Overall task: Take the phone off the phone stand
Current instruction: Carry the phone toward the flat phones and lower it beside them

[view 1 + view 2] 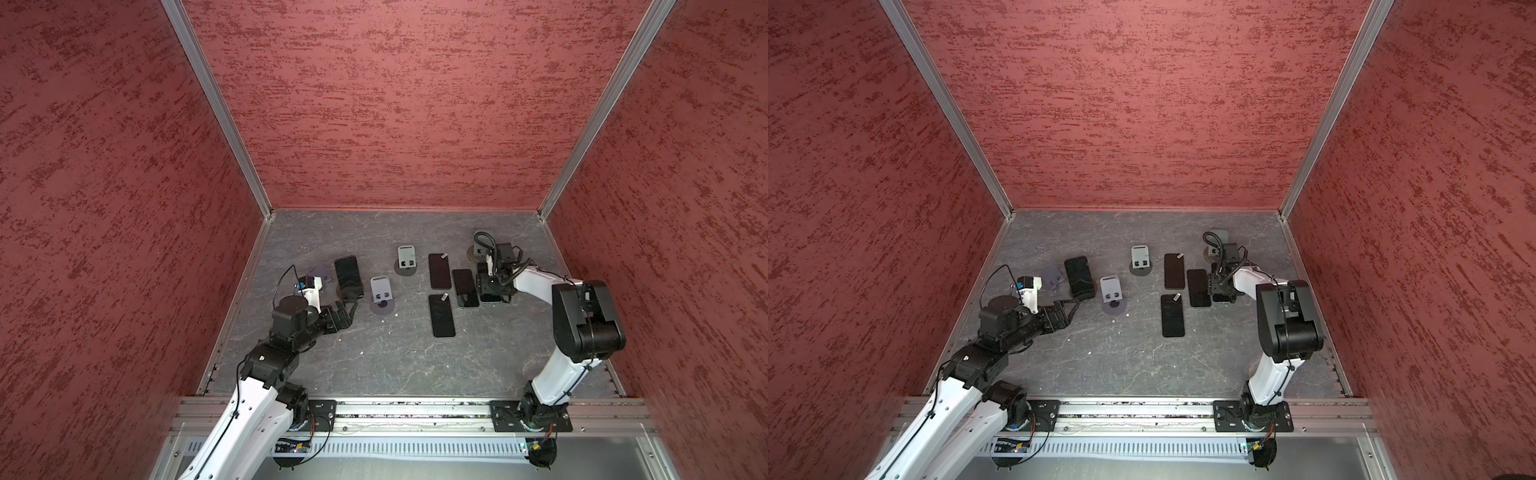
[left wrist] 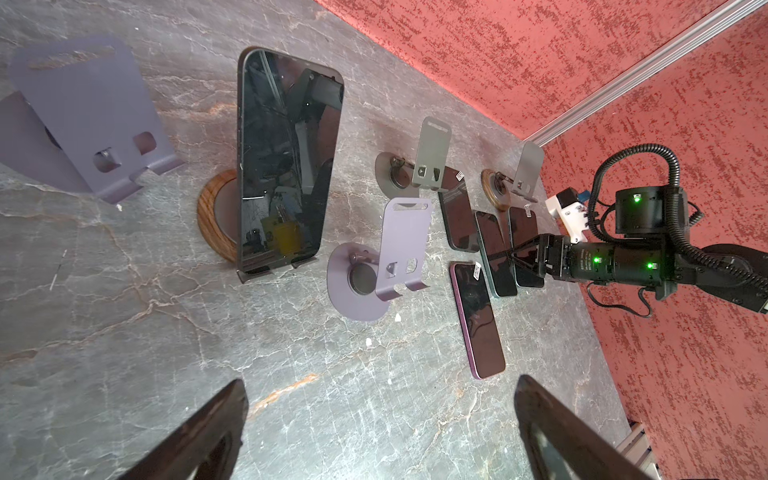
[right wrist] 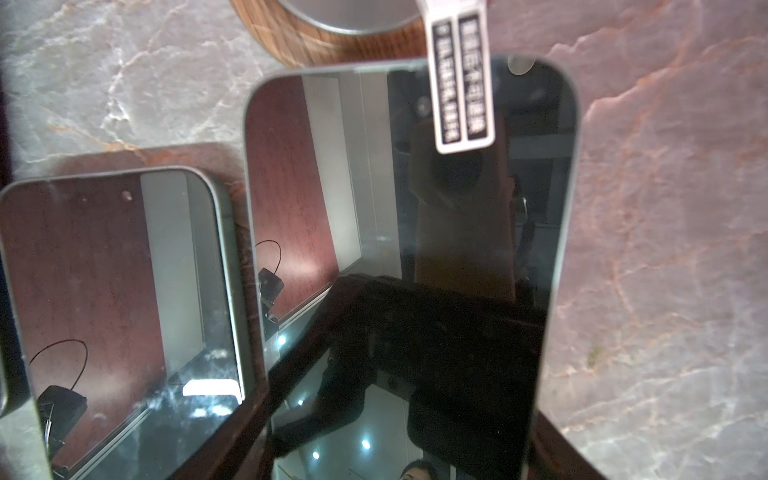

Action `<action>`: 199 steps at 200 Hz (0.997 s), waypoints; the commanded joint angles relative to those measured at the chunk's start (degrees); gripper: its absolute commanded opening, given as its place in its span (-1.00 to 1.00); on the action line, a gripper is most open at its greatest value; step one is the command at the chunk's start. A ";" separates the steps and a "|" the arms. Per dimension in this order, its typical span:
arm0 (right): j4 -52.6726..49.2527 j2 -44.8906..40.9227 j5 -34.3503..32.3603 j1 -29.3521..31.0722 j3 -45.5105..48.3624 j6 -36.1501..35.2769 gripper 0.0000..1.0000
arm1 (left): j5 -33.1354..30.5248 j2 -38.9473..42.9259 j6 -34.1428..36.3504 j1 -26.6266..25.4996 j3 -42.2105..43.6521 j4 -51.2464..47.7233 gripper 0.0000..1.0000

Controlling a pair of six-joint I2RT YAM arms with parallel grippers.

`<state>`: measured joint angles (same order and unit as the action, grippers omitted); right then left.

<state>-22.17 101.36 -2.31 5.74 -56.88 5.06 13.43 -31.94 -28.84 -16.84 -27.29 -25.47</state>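
The phone (image 1: pixel 347 275) leans in its stand (image 2: pixel 210 220) (wood-ringed base) on the table (image 1: pixel 374 357), just beyond the left tool (image 1: pixel 348 307), whose jaws are spread wide. Well apart, the right tool (image 2: pixel 515 259) appears to grip a tagged phone (image 3: pixel 415 208).

Phone (image 2: pixel 286 158) (image 1: pixel 347 275) (image 1: pixel 1079 276): black, glossy dark screen, off. Upright, portrait, leaning back; btm edge seated in stand's two front lips. Left side of table (image 1: pixel 374 357).
Phone stand (image 2: pixel 212 220): round wood-ringed base, grey inset, dark lips.
Tagged phone (image 3: pixel 415 208) (image 2: pixel 523 226): dark screen up, white tag at top end, sides pinched by right hand (image 2: pixel 513 262); right side of table.
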 commanded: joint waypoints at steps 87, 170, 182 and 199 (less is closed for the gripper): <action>-6.53 3.74 6.05 1.35 0.80 -1.00 0.47 | 0.17 -1.93 1.46 -0.30 -2.11 2.14 0.99; -8.52 5.09 3.14 1.67 -0.55 -0.24 0.52 | 0.29 -2.20 1.03 -0.36 -2.46 2.80 0.99; -8.93 5.25 2.52 1.73 -0.69 -0.01 0.54 | 0.30 -2.20 1.05 -0.34 -2.40 2.75 0.99; -9.02 5.28 2.31 1.70 -0.71 0.12 0.55 | 0.20 -2.33 1.10 -0.37 -2.33 2.85 0.99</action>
<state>-24.71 102.87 -0.80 6.37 -59.29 5.08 13.45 -34.28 -28.47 -16.84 -28.05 -23.90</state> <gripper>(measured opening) 0.771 0.995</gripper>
